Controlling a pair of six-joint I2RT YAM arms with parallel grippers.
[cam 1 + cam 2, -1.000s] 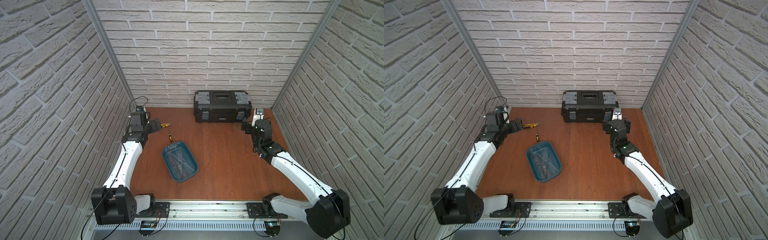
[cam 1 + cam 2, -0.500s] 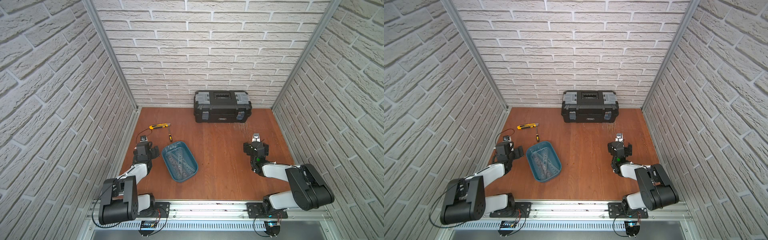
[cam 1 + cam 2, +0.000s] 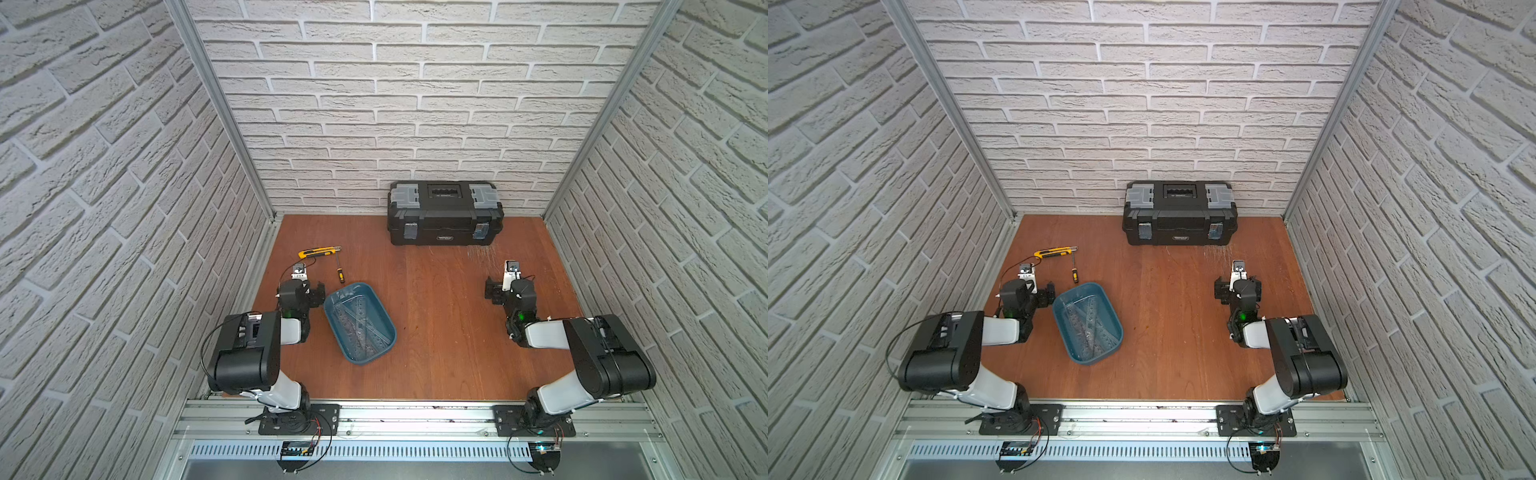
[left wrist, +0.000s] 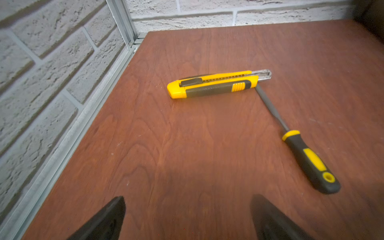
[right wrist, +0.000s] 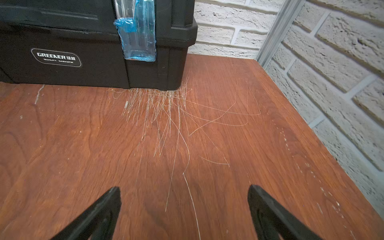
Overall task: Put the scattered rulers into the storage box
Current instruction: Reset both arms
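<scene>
Retracted now, left claw [image 4: 187, 199] and right claw [image 5: 185, 188] gape empty.

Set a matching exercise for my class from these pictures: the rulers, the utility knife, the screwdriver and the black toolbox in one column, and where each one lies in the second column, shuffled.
Column one
1. rulers
2. utility knife
3. screwdriver
4. toolbox

Column two
A. against the back wall
B. between the knife and the blue tray
C. inside the storage box
D. toward the far left corner, beyond the screwdriver

Pairs: 1-C, 2-D, 3-B, 4-A
</scene>
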